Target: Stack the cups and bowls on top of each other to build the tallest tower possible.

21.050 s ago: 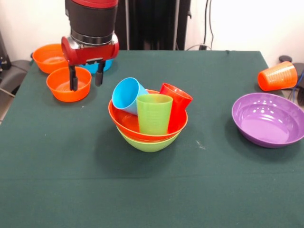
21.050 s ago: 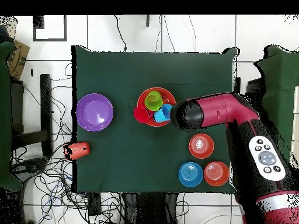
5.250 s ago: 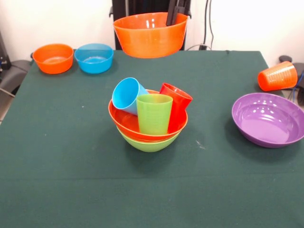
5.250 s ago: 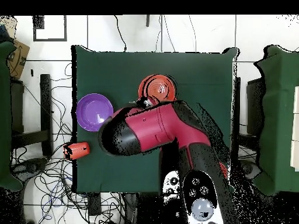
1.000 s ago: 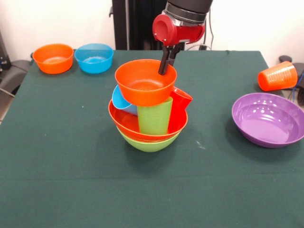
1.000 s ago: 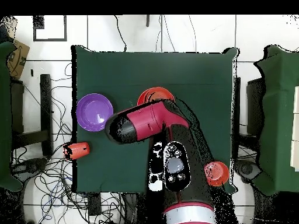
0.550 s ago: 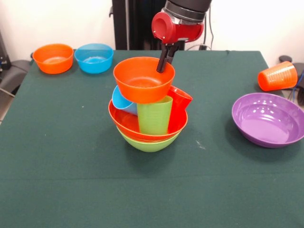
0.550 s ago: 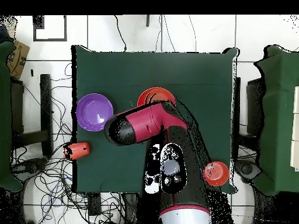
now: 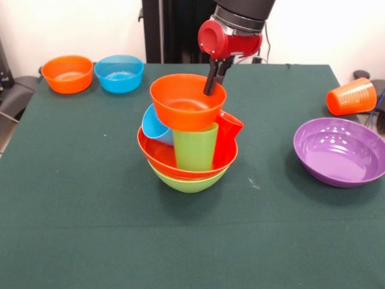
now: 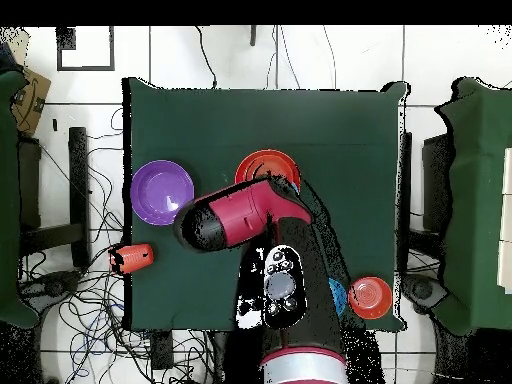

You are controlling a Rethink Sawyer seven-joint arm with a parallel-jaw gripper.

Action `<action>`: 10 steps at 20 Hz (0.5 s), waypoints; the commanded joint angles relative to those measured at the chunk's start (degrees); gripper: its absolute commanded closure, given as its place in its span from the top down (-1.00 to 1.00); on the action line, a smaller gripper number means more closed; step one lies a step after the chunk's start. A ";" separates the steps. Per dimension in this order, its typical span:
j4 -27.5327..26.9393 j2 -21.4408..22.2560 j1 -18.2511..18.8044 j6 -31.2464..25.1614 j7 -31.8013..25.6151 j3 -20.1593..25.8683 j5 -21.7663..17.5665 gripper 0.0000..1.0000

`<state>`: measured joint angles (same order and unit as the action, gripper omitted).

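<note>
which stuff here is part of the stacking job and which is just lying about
Part of the job:
- tower on its lime green bowl
- small orange bowl on top, gripped at its rim by the gripper
- orange cup, on its side
- purple bowl
- orange bowl and blue bowl at the far corner

Just lying about:
- cables on the floor

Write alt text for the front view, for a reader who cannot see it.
A red and black robot arm's end effector grips the rim of a small orange plastic bowl atop three plastic cups standing in a large orange-red bowl nested in a lime green bowl. A purple bowl and a tipped orange cup sit on the green table.
</note>
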<state>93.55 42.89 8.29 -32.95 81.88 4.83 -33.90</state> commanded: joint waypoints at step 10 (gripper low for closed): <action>-3.36 -2.71 -3.18 4.05 13.11 -0.80 1.25 -1.00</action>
<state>93.30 42.35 5.97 -31.24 86.06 3.03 -33.86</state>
